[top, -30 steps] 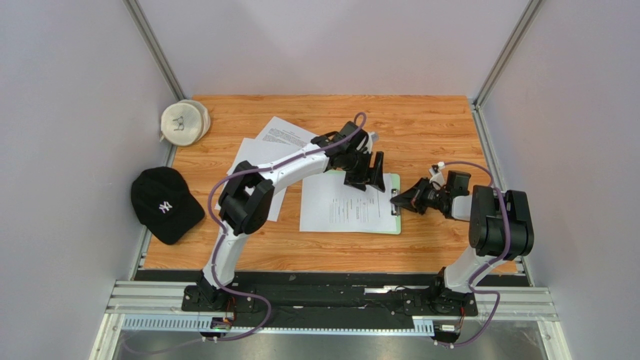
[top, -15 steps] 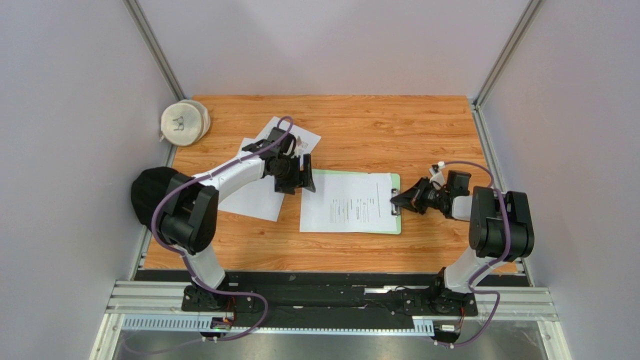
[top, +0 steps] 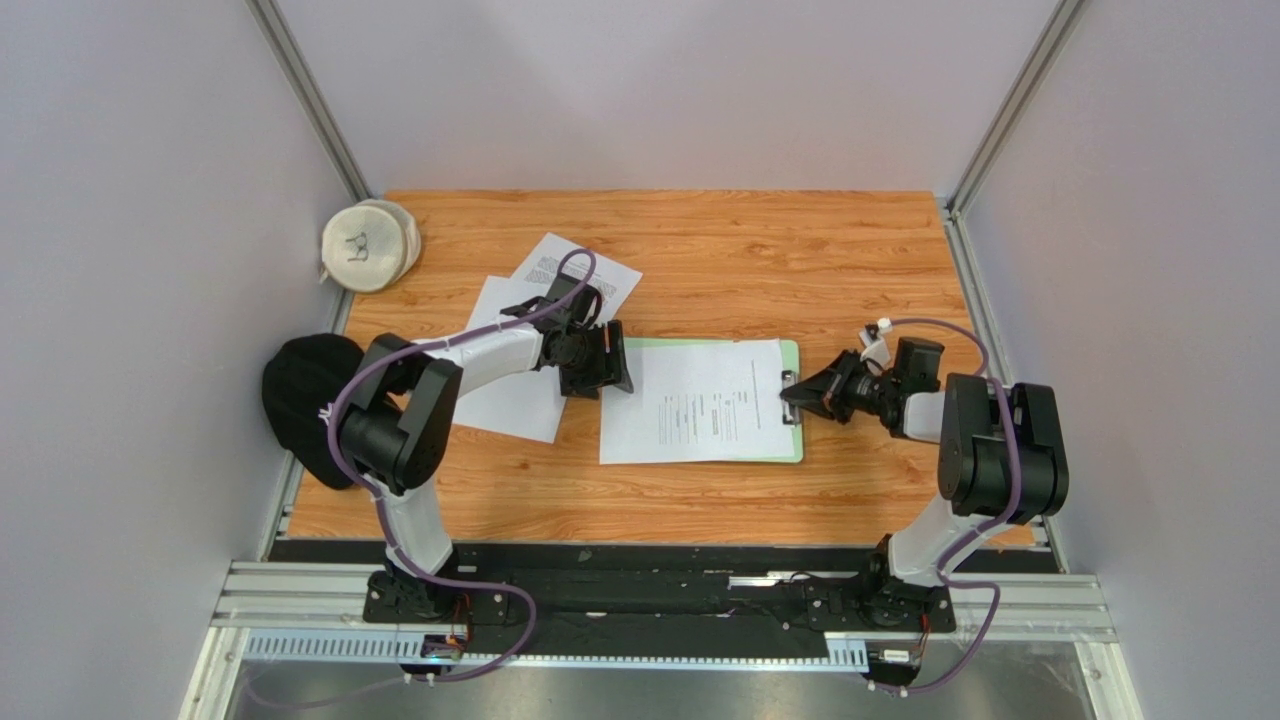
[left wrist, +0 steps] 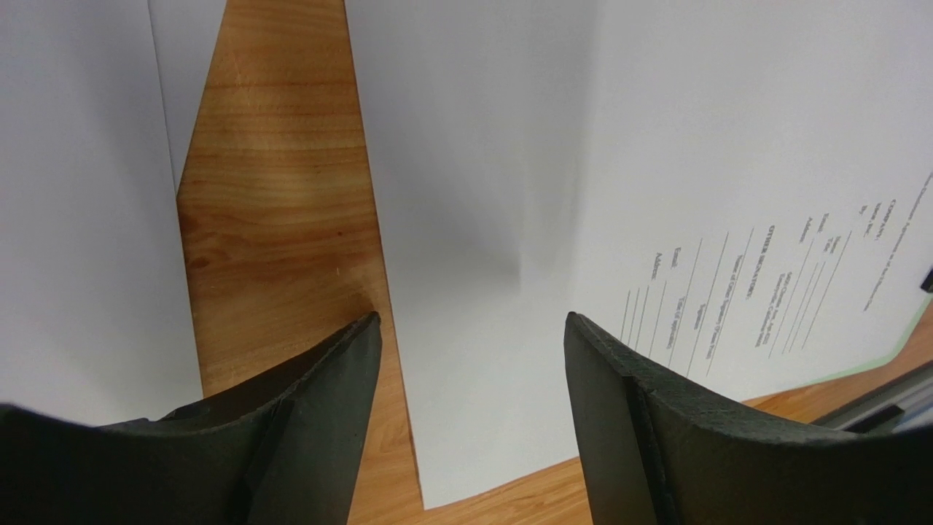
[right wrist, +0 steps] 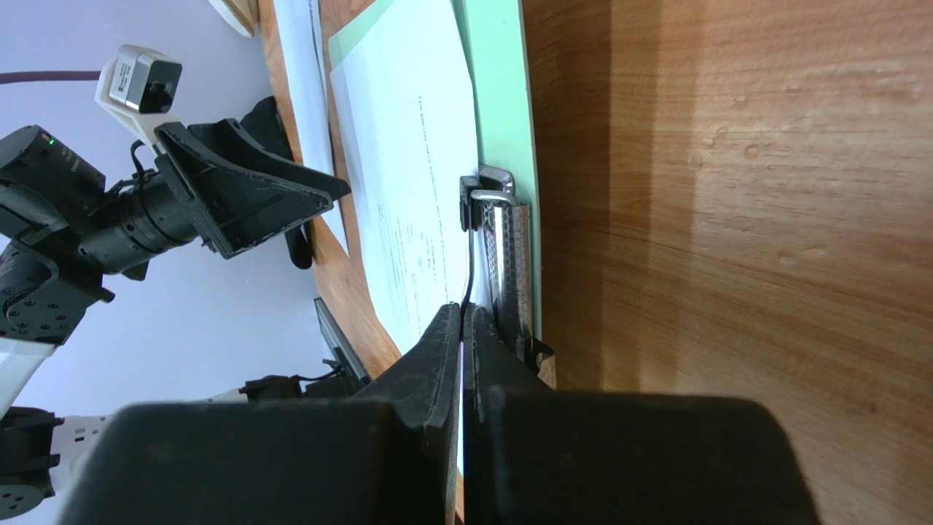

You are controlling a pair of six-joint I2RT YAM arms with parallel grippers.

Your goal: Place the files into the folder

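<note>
Hovering now with the left gripper [left wrist: 471, 323] parted and empty over the edge of the sheet [top: 699, 405] lying on the folder [top: 721, 464], more files [top: 511, 398] loose just left, right gripper [top: 792, 393] closed tight at the clip [right wrist: 506, 252], and by the look light, floppy, slick paper, best pinched at a free edge.

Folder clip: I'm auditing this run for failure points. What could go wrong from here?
1. The right pincer is shut at the clip; if it slips off, the folder could shift.
2. The top sheet seems slightly skewed on the folder, so it may get clamped crooked.
3. The left pincer stands open astride that sheet's edge; closing there could crease or drag it.
</note>
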